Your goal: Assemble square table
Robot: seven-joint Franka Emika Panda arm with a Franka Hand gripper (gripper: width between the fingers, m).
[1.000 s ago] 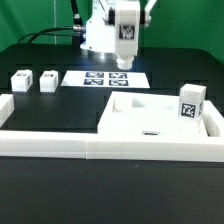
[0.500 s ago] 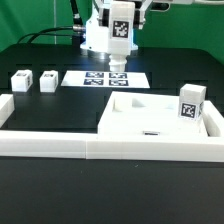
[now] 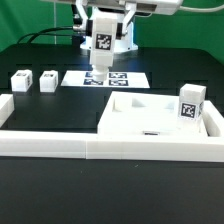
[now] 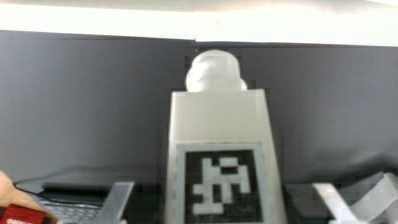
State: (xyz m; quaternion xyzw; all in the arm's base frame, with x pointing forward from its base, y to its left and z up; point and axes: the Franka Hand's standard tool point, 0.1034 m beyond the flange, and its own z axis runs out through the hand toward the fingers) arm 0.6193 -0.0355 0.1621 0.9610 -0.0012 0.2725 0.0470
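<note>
In the exterior view my gripper (image 3: 103, 32) hangs above the marker board (image 3: 128, 79), shut on a white tagged leg block (image 3: 101, 48) that points down, its rounded end (image 3: 99, 75) clear of the table. In the wrist view that leg block (image 4: 219, 130) fills the middle between my gripper (image 4: 222, 202) fingers (image 4: 125, 200), tag facing the camera. The white square slab (image 3: 145, 125) lies at the front right inside the border wall. A second leg block (image 3: 191, 104) stands upright on the slab's right side. Two more leg blocks (image 3: 21, 81) (image 3: 47, 80) sit at the left.
A long low white border wall (image 3: 90, 146) runs along the front and turns up both sides. Black cables (image 3: 45, 35) and the arm's white base (image 3: 120, 40) are at the back, in front of a green backdrop.
The gripper has carried the leg block toward the exterior view's left and a little lower. The slab and the other leg blocks have not moved.
</note>
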